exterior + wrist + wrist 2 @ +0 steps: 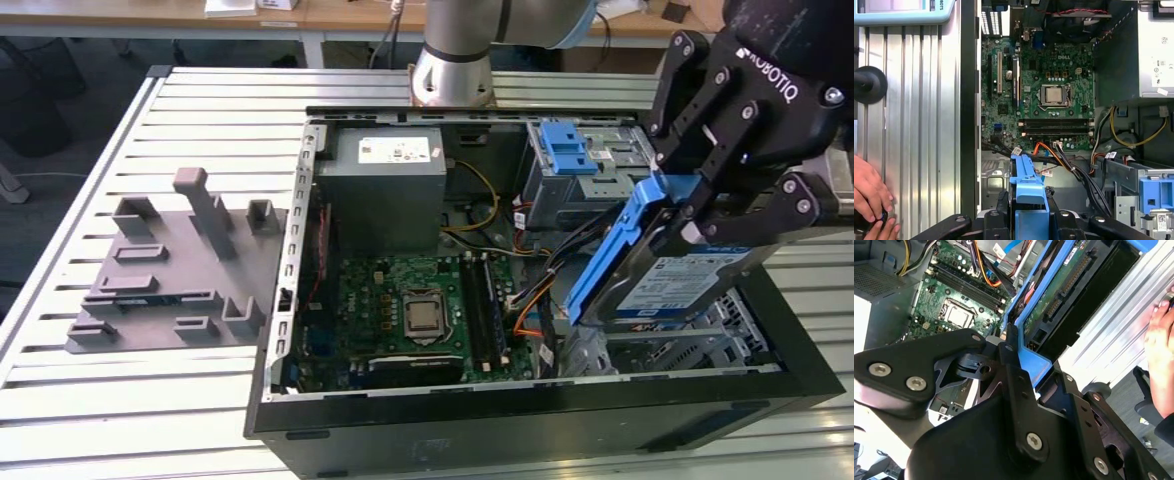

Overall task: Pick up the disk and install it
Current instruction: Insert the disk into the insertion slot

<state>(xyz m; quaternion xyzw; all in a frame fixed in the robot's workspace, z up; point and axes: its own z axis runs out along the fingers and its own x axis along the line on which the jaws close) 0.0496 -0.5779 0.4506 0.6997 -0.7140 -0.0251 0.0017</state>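
Black two-fingered gripper (714,210) noted at the exterior view's right, clenched on the flat silver-grey disk (674,285) with its white-and-blue label. The grasp was taken at the disk's upper end, where a blue plastic rail (617,250) runs along the edge.

The disk was held steeply tilted over the open black computer case (534,420), above the corner nearest the exterior view's right. Its lower end was beside the orange and black cables (534,295). Contact with the silver bay below could not be told.

In the first wrist view the blue rail (1026,185) was seen pinched between the gripper's (1029,222) fingers. In the second wrist view the disk's green circuit-board underside (1064,285) was turned to the camera.

Inside the case:
- a green motherboard (414,300) lay flat
- a grey metal power-supply box (387,175) with a small white sticker was set behind it
- a grey metal drive cage (574,165) with a blue latch was set beside that

The case was placed on a slatted aluminium table (200,100). A grey moulded fixture (174,270) was placed close beside the case, toward the exterior view's left.

A person's hand (871,195) was rested on the table beside the case (seen in both wrist views) (1159,335).
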